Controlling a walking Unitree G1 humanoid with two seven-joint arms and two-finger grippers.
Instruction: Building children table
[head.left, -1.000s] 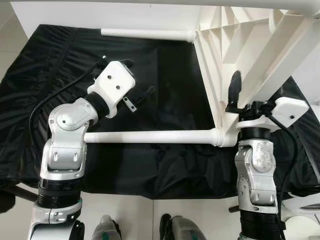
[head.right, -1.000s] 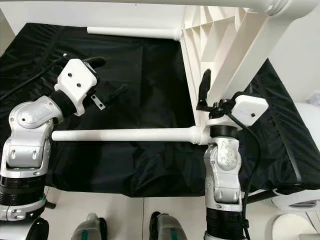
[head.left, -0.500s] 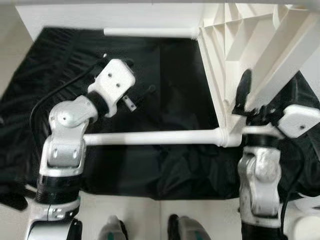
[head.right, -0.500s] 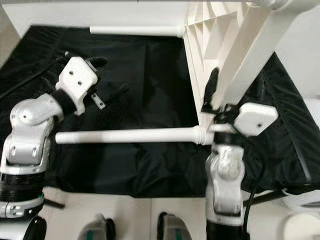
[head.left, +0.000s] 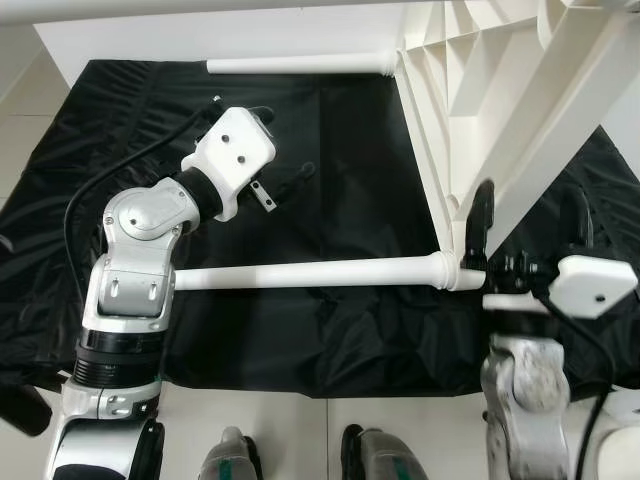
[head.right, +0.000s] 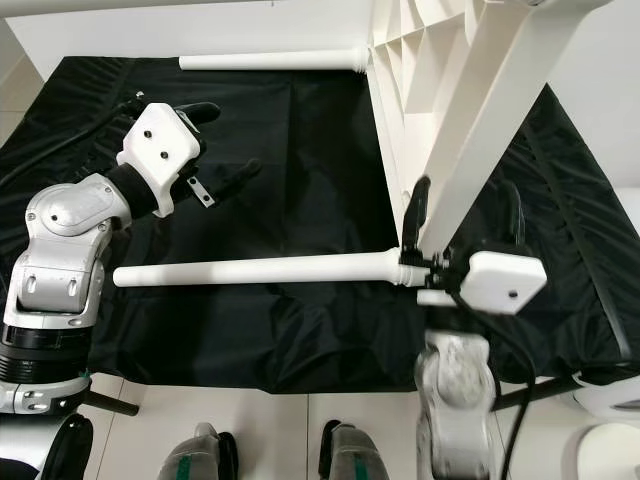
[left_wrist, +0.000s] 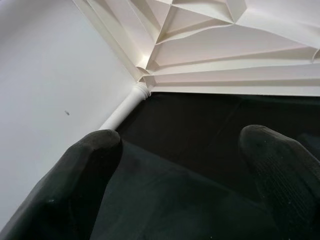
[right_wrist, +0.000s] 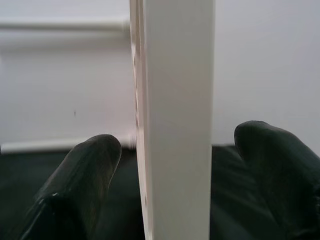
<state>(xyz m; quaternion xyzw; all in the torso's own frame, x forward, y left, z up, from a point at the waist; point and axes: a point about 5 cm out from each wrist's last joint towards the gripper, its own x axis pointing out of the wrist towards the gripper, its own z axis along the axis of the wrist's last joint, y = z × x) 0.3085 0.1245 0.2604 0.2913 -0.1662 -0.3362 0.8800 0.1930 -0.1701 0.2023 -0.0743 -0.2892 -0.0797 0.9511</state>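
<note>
The white children's table (head.left: 480, 80) lies on its side at the upper right of the frame, its ribbed underside facing left, resting on a black cloth (head.left: 350, 330). One leg (head.left: 310, 272) runs across the centre, another (head.left: 300, 65) along the top. The right gripper (head.right: 462, 225) stands at the lower right, fingers spread either side of the tabletop's slanting edge (right_wrist: 175, 125) without touching. The left gripper (head.left: 285, 150) hovers open at upper left.

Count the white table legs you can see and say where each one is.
3. The far leg lies along the black cloth's back edge, the near leg crosses its front, and one raised leg runs across the top of the frame. Others may be hidden.
</note>
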